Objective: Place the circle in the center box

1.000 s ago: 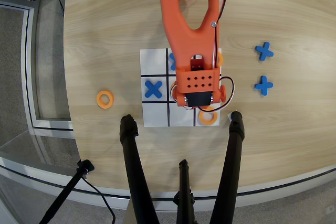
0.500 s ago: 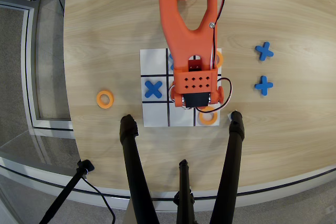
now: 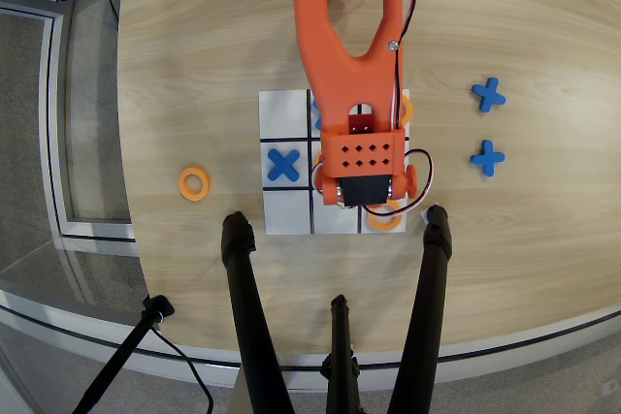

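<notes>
Orange arm (image 3: 349,55), blk servos, red/blk/white wires.

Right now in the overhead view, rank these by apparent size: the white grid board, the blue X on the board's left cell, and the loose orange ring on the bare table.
1. White 3x3 grid board, clearly largest.
2. Blue plastic X on its left middle cell and flat orange plastic ring on the wooden table: nearly alike, too close to rank.

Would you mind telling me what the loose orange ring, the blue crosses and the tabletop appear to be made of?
The orange ring looks like matte moulded or printed plastic: uniform colour, no glare. The two blue crosses look the same, flat and evenly coloured. The table shows pale wood grain, probably laminate or veneer, given its smooth, even sheen.
</notes>
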{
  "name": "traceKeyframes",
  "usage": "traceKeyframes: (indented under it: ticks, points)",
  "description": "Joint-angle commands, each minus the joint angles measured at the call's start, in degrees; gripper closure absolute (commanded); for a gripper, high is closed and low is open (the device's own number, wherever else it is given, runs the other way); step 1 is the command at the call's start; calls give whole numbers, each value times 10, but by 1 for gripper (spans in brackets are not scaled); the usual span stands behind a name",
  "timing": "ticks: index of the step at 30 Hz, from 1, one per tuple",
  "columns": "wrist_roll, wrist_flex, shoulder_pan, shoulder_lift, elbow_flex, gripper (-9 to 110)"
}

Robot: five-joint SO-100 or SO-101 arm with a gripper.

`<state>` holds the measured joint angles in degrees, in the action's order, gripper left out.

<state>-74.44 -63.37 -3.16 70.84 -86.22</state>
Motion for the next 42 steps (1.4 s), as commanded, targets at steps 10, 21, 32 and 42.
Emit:
traceKeyframes:
  ticks: [10, 21, 32, 42]
  points:
    - [-17, -105, 27, 201, 2, 92]
    - [-59, -94, 4, 529, -337, 92]
    - [-92, -21, 7, 812, -621, 92]
    - [-116, 46, 7, 1008, -863, 92]
